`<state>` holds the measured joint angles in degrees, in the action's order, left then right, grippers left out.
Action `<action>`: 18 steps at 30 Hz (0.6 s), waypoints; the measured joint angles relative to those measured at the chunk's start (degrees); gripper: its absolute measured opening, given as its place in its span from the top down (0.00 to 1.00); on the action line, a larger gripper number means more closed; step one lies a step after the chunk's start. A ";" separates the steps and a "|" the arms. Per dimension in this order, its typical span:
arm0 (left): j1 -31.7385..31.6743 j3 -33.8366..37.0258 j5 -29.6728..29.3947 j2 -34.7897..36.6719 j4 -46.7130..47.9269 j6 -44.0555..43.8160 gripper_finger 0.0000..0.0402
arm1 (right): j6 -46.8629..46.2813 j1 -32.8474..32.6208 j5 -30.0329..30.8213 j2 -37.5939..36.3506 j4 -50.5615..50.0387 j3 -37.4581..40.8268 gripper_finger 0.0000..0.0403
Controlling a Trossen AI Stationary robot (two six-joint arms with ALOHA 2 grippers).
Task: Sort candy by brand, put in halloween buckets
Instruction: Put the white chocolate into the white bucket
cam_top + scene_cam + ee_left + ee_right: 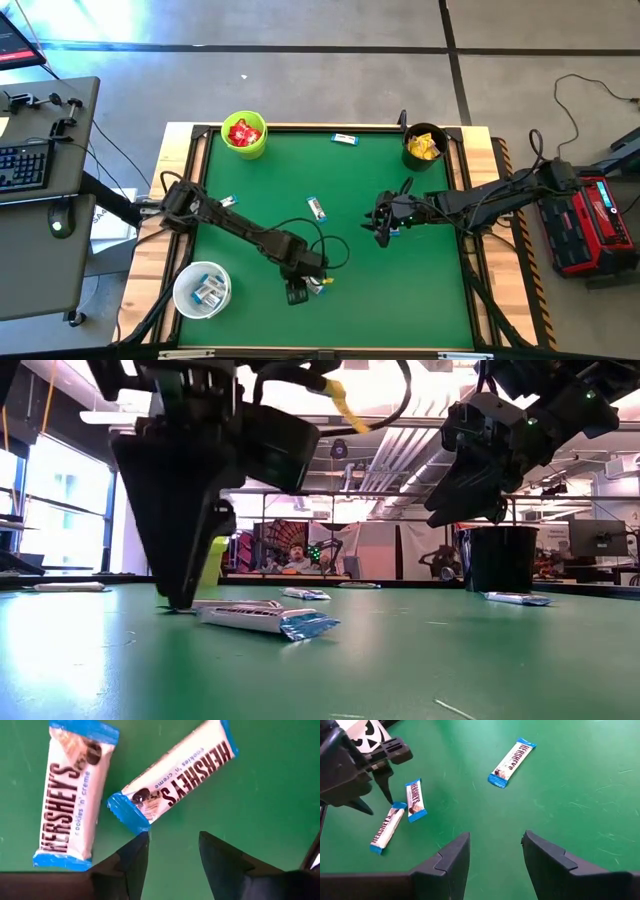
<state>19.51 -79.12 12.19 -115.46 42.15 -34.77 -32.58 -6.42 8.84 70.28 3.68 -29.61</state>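
A green mat covers the table, framed by pale wood. At 9 o'clock stands a grey desk with a keyboard. At 3 o'clock a red case sits on the floor. Beyond the table, 1 person sits.

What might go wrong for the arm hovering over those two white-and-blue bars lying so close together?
The left gripper is open just above two Hershey's bars whose ends nearly touch; closing could catch both or flick one aside. One fingertip sits right at a wrapper's blue end, so a grip there may slip. The white bucket stands close, and the arm might nudge it.
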 joint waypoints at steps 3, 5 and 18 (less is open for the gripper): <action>-0.04 0.65 -0.24 0.00 -0.86 -0.44 0.58 | 0.00 0.00 -0.17 0.00 -0.02 0.00 0.58; -0.04 0.81 -0.29 0.00 -1.26 -0.65 0.58 | 0.00 0.00 -0.37 0.00 -0.02 0.00 0.58; -0.07 0.81 -1.29 0.39 -0.82 0.29 0.58 | -0.02 -0.66 -0.77 -0.02 0.00 0.00 0.58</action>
<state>19.44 -78.30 10.90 -115.07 41.33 -34.48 -32.60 -7.08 8.07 70.26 3.68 -29.61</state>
